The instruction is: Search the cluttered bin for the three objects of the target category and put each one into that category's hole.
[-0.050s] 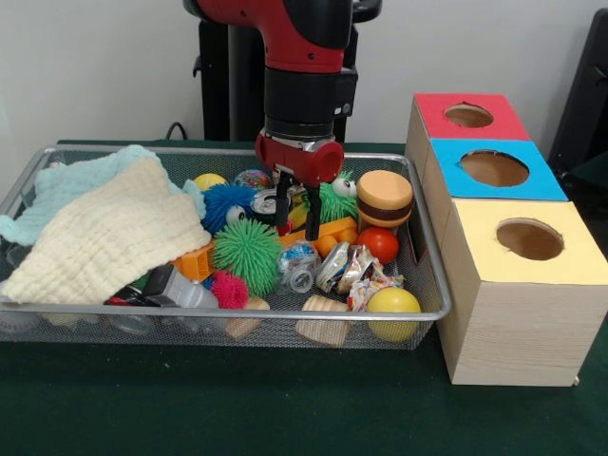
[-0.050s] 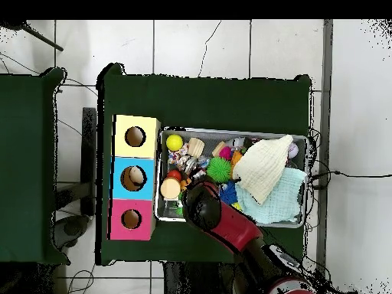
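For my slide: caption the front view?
Sawyer gripper hangs open inside a cluttered wire bin beside three holed boxes.

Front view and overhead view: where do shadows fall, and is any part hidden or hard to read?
Front view: light is soft and even; the wire basket throws a faint shadow on the green cloth below, and the box holes look tan inside. The gripper is sharp, its fingers apart. Overhead view: the arm covers part of the basket's contents, and the small toys are hard to tell apart.
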